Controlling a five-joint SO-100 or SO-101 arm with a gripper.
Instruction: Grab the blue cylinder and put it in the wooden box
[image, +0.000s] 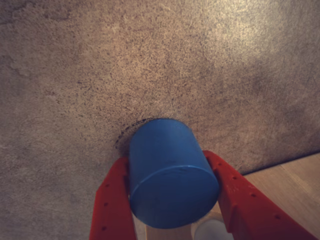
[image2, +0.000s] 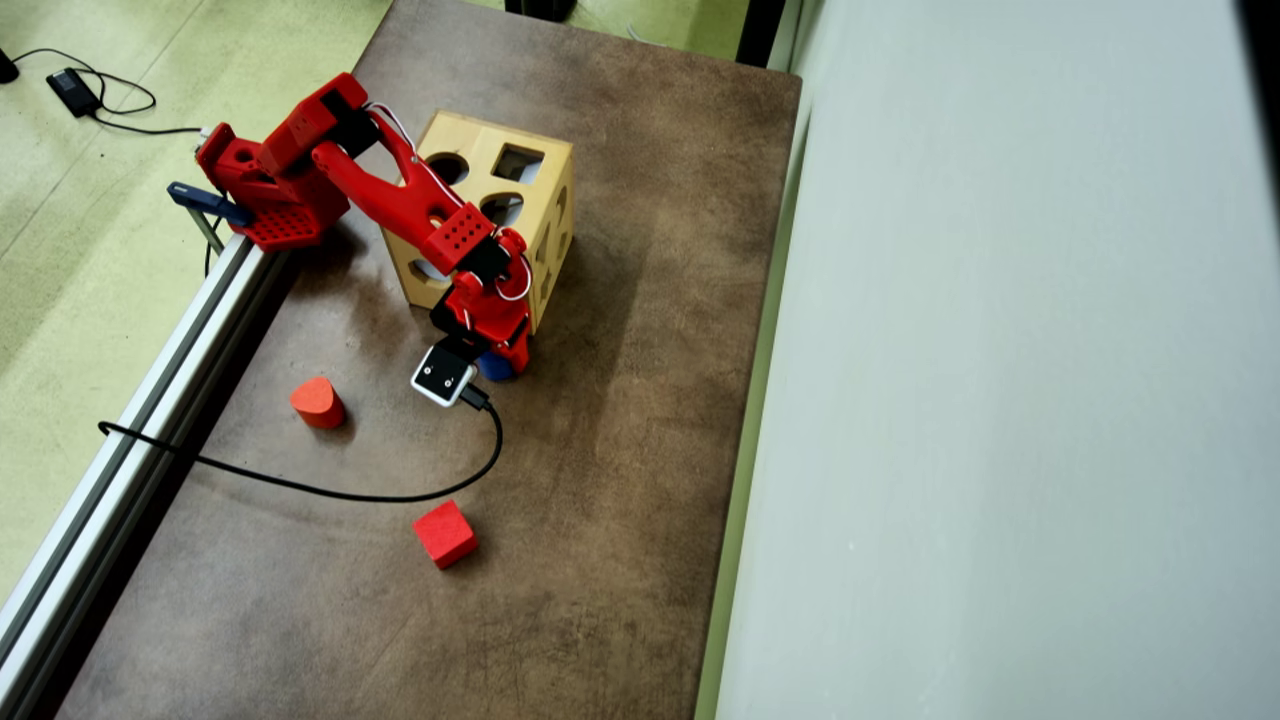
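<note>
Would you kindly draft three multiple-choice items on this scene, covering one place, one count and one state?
1. Where is the wooden box in the overhead view?
A. beside the red cube
B. under the arm, near the table's far end
C. on the floor

2. How many red blocks lie loose on the table?
A. one
B. two
C. four

3. What is the pincer doing?
A. gripping the blue cylinder
B. hanging open and empty
C. gripping a red block

Key: 1 B, the arm's links cross over the box. 2 B, only the red rounded block and the red cube lie there. 3 A, the wrist view shows both red fingers pressed against the cylinder's sides.
</note>
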